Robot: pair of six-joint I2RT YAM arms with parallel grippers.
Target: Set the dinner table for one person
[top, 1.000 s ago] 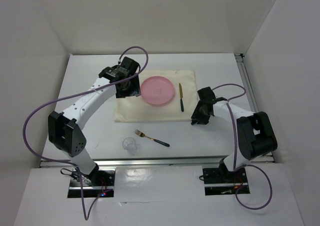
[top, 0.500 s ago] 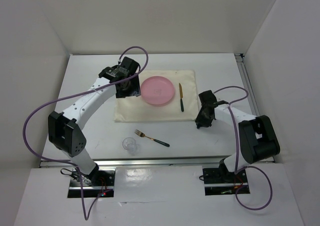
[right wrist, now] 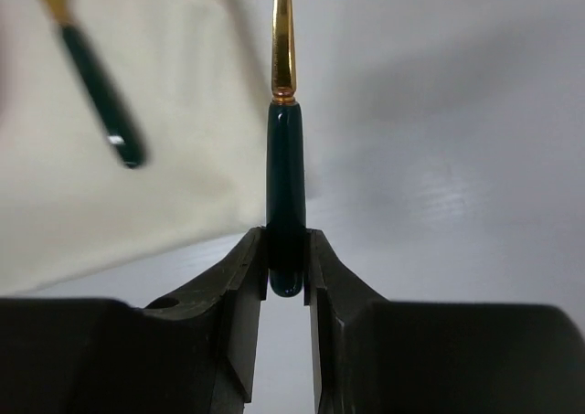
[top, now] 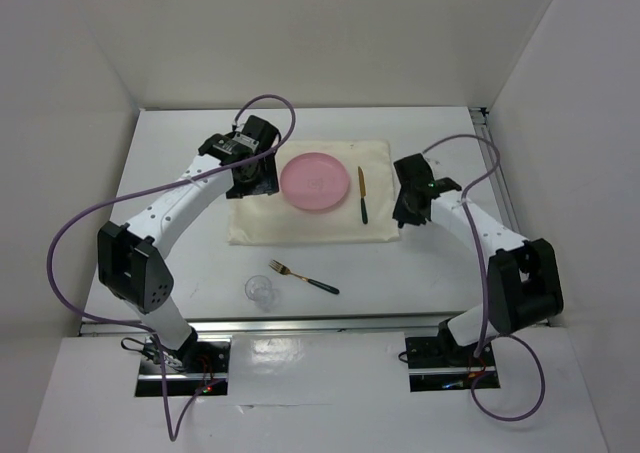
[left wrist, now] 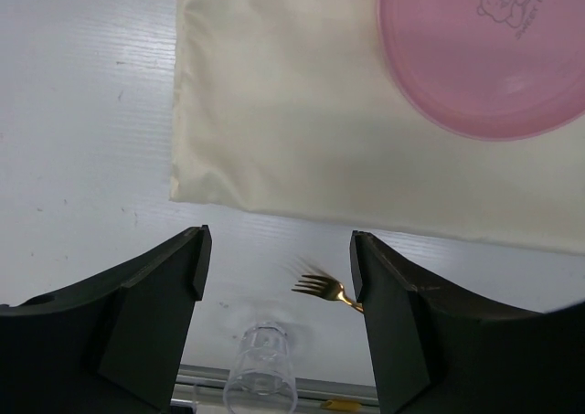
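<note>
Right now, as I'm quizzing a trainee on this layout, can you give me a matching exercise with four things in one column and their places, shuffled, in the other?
Things:
1. plate
2. knife
3. fork
4. glass

Places:
A. on the bare table, just left of the fork
B. on the placemat, right of the plate
C. on the placemat, near its middle
D. on the bare table, between the placemat and the near edge, right of the glass

Pairs: 1-C, 2-B, 3-D, 4-A

Top camera high over dinner table (top: 440, 273); wrist cameras close, downward; all share placemat (top: 270, 223).
</note>
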